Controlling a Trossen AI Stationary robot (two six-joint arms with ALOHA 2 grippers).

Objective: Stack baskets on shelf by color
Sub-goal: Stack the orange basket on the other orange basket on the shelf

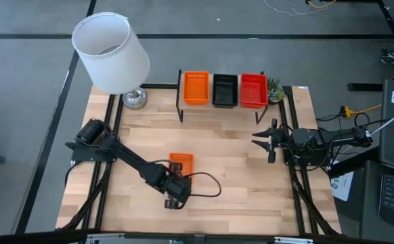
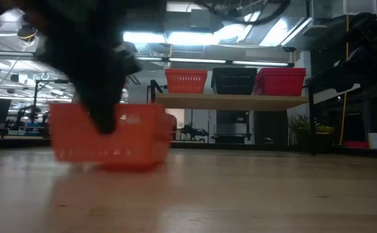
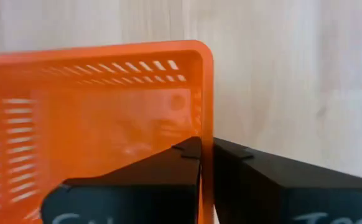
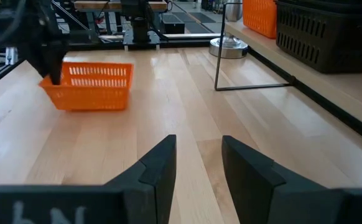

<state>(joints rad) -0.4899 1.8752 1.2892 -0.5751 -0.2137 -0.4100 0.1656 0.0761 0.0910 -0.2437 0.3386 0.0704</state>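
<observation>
- You have the wooden table (image 1: 244, 176) under everything, and at its far left corner a lamp with a big white shade (image 1: 111, 51) on a round metal base (image 1: 135, 99).
- Your shelf (image 1: 221, 108) stands along the far edge of the table, on thin black legs. In the low view its plank sits well above the tabletop.
- On the shelf you see three stacks of baskets side by side: orange (image 1: 197, 87) on the left, black (image 1: 225, 89) in the middle, red (image 1: 253, 89) on the right. How many baskets each stack holds you cannot tell from these views.
- Your left arm reaches from the table's left edge toward the near middle. The left gripper (image 1: 177, 181) is clenched on the wall of the loose orange basket (image 1: 181, 163); in the left wrist view one finger (image 3: 168, 171) is inside the rim and the other outside, with the orange wall pinched between.
- That basket is near the middle of the table, well apart from the shelf. In the low view one end looks slightly raised.
- Your right arm waits at the table's right edge. The right gripper (image 1: 270, 139) is released, with nothing between its fingers.
- A small green plant (image 1: 275, 88) stands just right of the red stack.
</observation>
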